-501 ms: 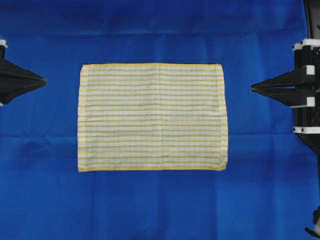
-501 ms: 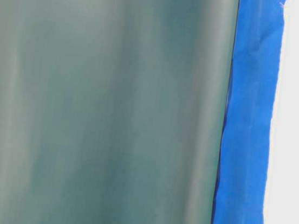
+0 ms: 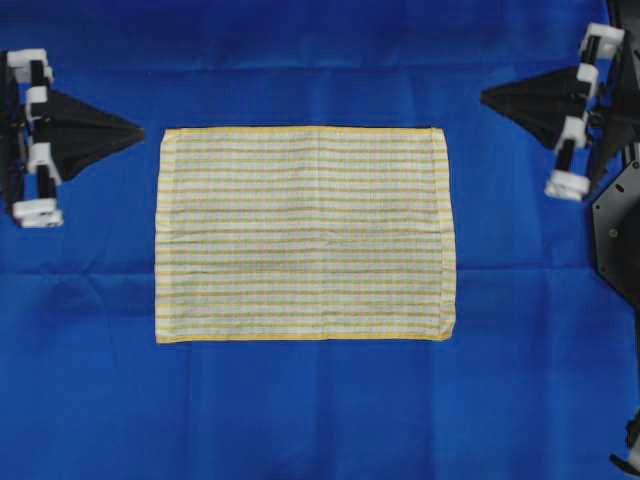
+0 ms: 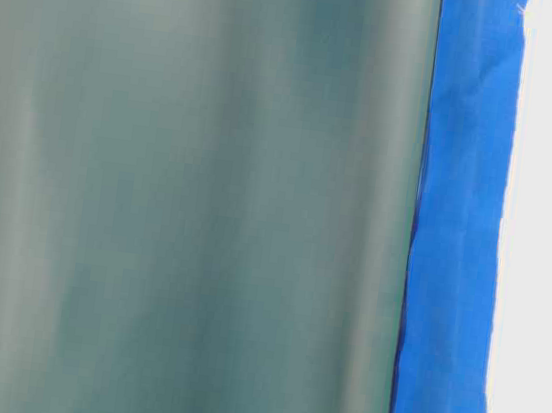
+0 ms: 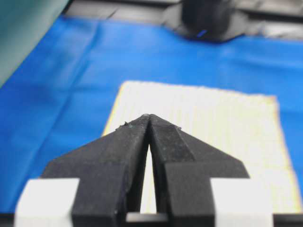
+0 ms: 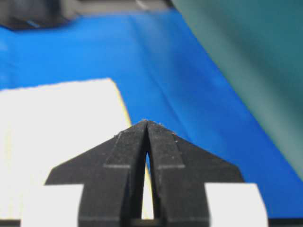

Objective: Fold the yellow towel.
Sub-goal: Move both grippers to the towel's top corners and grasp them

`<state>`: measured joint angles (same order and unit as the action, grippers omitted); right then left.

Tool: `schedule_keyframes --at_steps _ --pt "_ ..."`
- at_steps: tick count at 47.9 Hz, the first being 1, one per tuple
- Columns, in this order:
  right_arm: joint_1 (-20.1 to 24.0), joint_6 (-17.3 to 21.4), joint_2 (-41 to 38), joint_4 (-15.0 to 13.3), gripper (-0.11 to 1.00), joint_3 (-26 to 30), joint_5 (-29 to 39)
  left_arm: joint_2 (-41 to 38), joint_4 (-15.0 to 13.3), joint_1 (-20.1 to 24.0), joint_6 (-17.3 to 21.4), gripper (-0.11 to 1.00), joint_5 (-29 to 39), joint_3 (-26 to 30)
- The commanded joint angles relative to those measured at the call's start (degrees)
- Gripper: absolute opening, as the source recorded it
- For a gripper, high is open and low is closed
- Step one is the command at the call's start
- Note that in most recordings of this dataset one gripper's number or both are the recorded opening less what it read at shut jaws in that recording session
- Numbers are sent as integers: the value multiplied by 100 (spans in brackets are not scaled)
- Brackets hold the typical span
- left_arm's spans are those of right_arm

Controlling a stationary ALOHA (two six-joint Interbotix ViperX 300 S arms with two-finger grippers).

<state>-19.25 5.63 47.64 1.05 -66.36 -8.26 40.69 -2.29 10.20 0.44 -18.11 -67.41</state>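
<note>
1. Your thin rectangular yellow towel (image 3: 304, 233), white woven cloth with fine yellow stripes and yellow hemmed edges, lies flat and fully spread in the middle of the plain blue table cloth (image 3: 300, 410), long sides running left to right in the overhead view.
2. All four hems lie down on the blue cloth with no corner lifted. The right hem bows slightly outward toward the lower corner, and faint wrinkles cross the weave.
3. You have bare blue cloth on every side of the towel, with the widest strips to its left and right. The cloth itself carries soft creases, one running level with the towel's lower third.
4. Your left gripper (image 3: 140, 131) sits off the towel's upper left corner, near it but apart from it, its black tips pointing toward the towel. The left wrist view shows the fingers (image 5: 132, 142) closed together at the tip, nothing between them.
5. Your right gripper (image 3: 484, 96) sits above and to the right of the upper right corner, apart from it and angled slightly upward in that view. Its fingers (image 6: 163, 146) also meet at the tip, empty.
6. The table-level view shows only a blurred grey-green surface (image 4: 187, 196), a strip of blue cloth and a white area at the right.
</note>
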Motion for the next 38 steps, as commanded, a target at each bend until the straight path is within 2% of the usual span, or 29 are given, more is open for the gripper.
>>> schedule_keyframes --at_steps 1,4,6,8,12,16,18,19,21,28,38 --pt "-202 44 -237 18 0 97 44 -281 -9 255 9 1 -53 158" --pt "-334 79 -457 9 1 97 53 -457 -9 387 9 6 -62 176" --pt "-387 79 -606 18 2 105 44 -624 -9 492 9 14 -88 167" --pt "-431 79 -765 9 10 114 53 -756 -9 571 9 26 -97 167" --pt "-554 79 -1160 9 32 123 26 -1099 -9 729 9 52 -167 149" --pt "-668 79 -1556 9 59 123 -35 -1441 -9 879 9 77 -316 114" --pt "-729 79 -1802 9 71 105 -105 -1608 -9 940 9 84 -404 88" --pt "-756 79 -1898 9 76 105 -141 -1714 -9 976 9 84 -448 79" --pt "-809 79 -2101 18 78 97 -202 -1960 -9 1055 9 82 -571 53" --pt "-905 79 -2813 18 69 97 -545 -2654 -9 1239 9 76 -1011 0" --pt "-949 79 -3709 79 69 141 -932 -3542 -9 1301 9 77 -1415 53"
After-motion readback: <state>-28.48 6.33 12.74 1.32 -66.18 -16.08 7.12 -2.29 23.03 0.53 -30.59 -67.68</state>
